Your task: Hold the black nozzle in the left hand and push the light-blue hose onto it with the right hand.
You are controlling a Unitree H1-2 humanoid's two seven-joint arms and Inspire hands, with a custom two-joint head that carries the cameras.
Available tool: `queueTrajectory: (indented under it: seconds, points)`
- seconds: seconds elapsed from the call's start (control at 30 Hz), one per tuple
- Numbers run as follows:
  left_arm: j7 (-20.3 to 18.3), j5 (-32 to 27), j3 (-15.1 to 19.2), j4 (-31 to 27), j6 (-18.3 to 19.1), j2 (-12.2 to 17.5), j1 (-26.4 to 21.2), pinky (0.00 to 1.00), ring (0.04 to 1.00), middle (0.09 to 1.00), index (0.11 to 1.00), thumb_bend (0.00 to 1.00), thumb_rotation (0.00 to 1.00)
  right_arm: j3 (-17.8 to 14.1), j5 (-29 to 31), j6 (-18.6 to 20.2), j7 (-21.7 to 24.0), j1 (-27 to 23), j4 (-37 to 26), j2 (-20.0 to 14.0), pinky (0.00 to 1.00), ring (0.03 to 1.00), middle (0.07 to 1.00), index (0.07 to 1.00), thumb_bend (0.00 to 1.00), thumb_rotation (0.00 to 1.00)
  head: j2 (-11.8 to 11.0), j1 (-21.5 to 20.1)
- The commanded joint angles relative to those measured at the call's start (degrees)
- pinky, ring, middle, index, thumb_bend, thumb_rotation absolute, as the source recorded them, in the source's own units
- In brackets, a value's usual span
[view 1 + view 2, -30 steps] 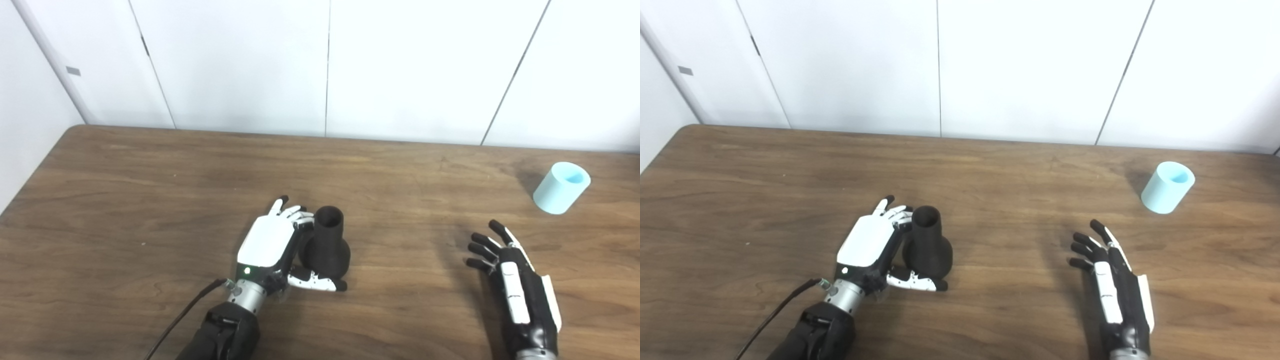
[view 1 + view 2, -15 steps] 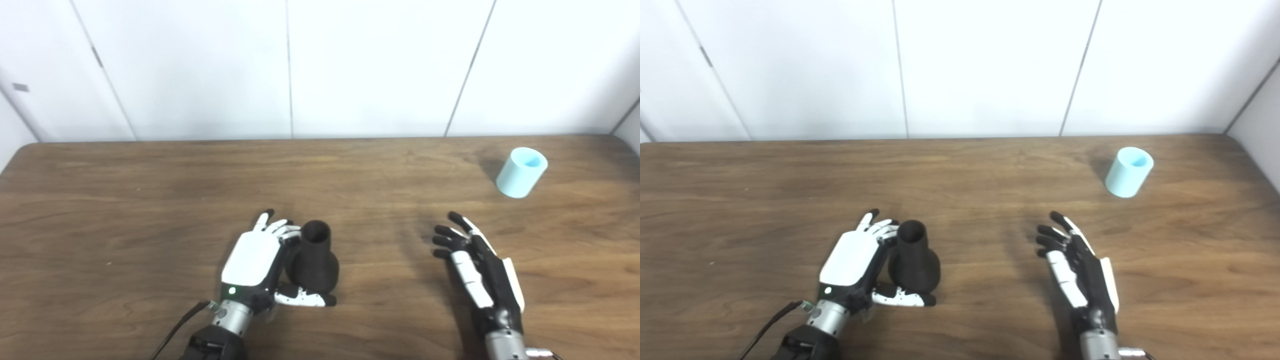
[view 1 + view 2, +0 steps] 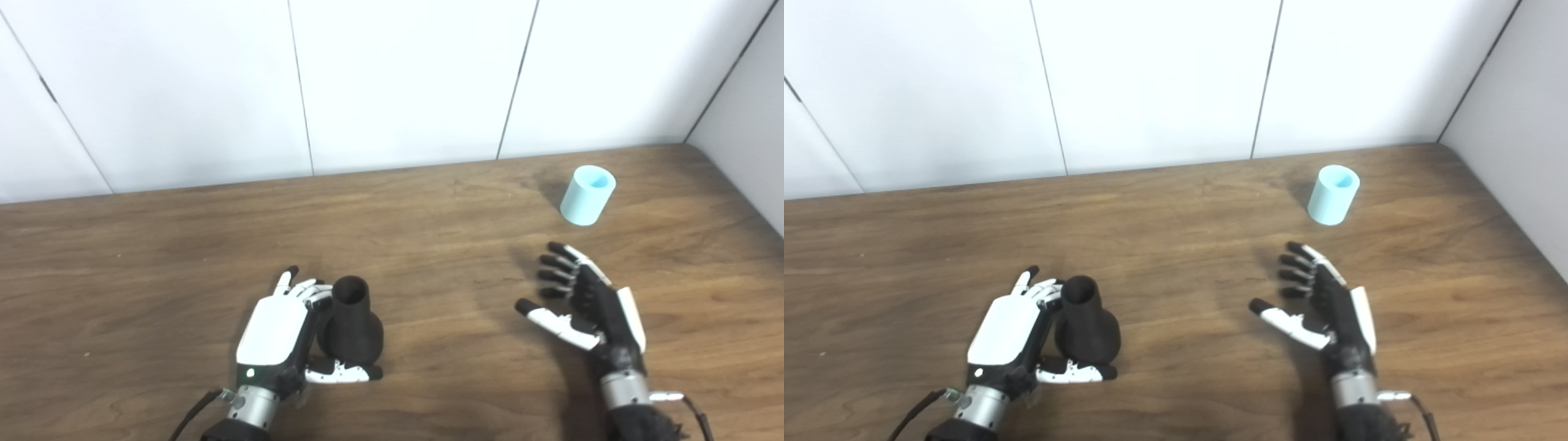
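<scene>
Nozzle [image 3: 351,321] upright on table [image 3: 153,257] front-left, beside left hand [image 3: 275,327]; hose [image 3: 587,195] far right; right hand [image 3: 585,306] between.

Brown wooden table [image 3: 153,245], black nozzle [image 3: 352,321] standing upright, light-blue hose [image 3: 587,195] upright near far right corner

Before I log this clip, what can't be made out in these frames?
- Left robot hand: whether its fingers press the black nozzle or only cup it; its white back hides the contact, both views.
- Nozzle bore: too dark to see inside.
- Light-blue hose: its far side and inner depth, hidden by its own wall.
- Right robot hand, open: its palm faces left, seen only from the thumb side.
- Both forearms: cut off by the bottom edge.
</scene>
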Motion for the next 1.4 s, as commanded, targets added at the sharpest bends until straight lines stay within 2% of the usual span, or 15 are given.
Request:
queueTrajectory:
  seconds: [0.0,0.1,0.17,0.23,0.37,0.53,0.6,0.67,0.77,0.93,1.03,1.23,1.37]
  points:
    - [-0.3,0.0,-0.3,2.9,-1.5,1.0,1.5,1.0,0.825,0.739,0.483,0.52,0.05,-0.3,-3.1,-0.7,-0.7,-2.6,-3.8,-1.8,0.66,0.734,0.767,0.778,0.68,0.16,0.0,-0.3]
    - [-0.4,-0.6,0.2,3.5,-2.9,1.5,1.1,1.0,0.826,0.739,0.483,0.52,0.05,-0.8,-9.1,2.3,-2.0,-4.6,-5.4,-3.9,0.63,0.72,0.75,0.751,0.74,0.16,-0.8,-3.1]
    - [-0.3,-1.1,0.6,4.0,-3.6,1.8,0.9,1.0,0.826,0.739,0.483,0.52,0.05,-0.9,-13.9,3.0,-2.8,-6.0,-5.5,-5.6,0.58,0.698,0.738,0.732,0.77,0.09,-1.3,-4.4]
    - [0.0,-1.6,0.9,4.4,-4.2,1.9,0.7,1.0,0.823,0.736,0.483,0.52,0.05,-1.1,-18.2,3.9,-3.4,-7.4,-5.4,-7.4,0.59,0.688,0.735,0.727,0.79,0.03,-1.6,-5.3]
    - [-0.1,-1.7,1.5,4.7,-4.7,1.9,0.7,1.0,0.817,0.734,0.483,0.52,0.05,-1.1,-24.3,6.2,-2.8,-9.5,-5.8,-10.7,0.57,0.608,0.758,0.738,0.84,0.0,-2.0,-7.0]
    - [-0.4,-1.5,1.8,4.7,-5.0,2.0,0.6,1.0,0.811,0.731,0.483,0.52,0.05,0.3,-32.5,10.0,0.8,-12.6,-6.6,-16.5,0.65,0.734,0.759,0.749,0.87,0.06,-2.1,-8.0]
    - [-0.9,-1.6,1.8,4.6,-4.9,2.1,0.6,1.0,0.812,0.731,0.483,0.52,0.05,1.0,-34.9,12.2,3.6,-14.4,-7.2,-18.7,0.68,0.77,0.773,0.76,0.88,0.03,-2.1,-8.0]
    - [-0.9,-1.8,1.9,4.7,-5.1,2.0,0.5,1.0,0.812,0.73,0.483,0.52,0.05,1.4,-36.1,14.1,6.6,-16.5,-7.0,-20.9,0.71,0.81,0.811,0.773,0.89,0.03,-2.3,-8.0]
    - [-0.8,-1.9,2.0,5.1,-5.2,1.9,0.3,1.0,0.81,0.728,0.483,0.52,0.05,2.2,-37.2,15.9,10.3,-19.7,-4.9,-24.3,0.76,0.881,0.872,0.8,0.9,0.08,-2.5,-8.2]
    - [-1.0,-1.6,2.1,5.1,-5.5,2.1,0.2,1.0,0.813,0.73,0.483,0.52,0.05,4.8,-41.2,19.6,15.0,-24.7,-1.0,-28.0,0.8,0.919,0.907,0.828,0.92,0.13,-2.6,-8.2]
    - [-0.3,-1.0,2.2,5.3,-5.5,2.0,0.5,1.0,0.811,0.727,0.482,0.52,0.05,6.0,-41.1,20.1,16.9,-28.0,3.3,-30.2,0.82,0.927,0.92,0.834,0.95,0.14,-2.5,-8.2]
    - [-0.9,-0.6,2.4,4.2,-5.4,2.4,1.1,1.0,0.812,0.733,0.483,0.52,0.05,8.6,-39.7,22.5,22.4,-34.8,11.2,-32.8,0.88,0.956,0.933,0.854,0.94,0.14,-1.9,-7.9]
    - [-1.1,-0.8,2.4,4.1,-5.5,2.1,1.0,1.0,0.814,0.736,0.483,0.52,0.05,10.6,-38.9,22.5,23.7,-38.3,17.2,-33.3,0.86,0.951,0.926,0.858,0.94,0.14,-1.8,-7.5]
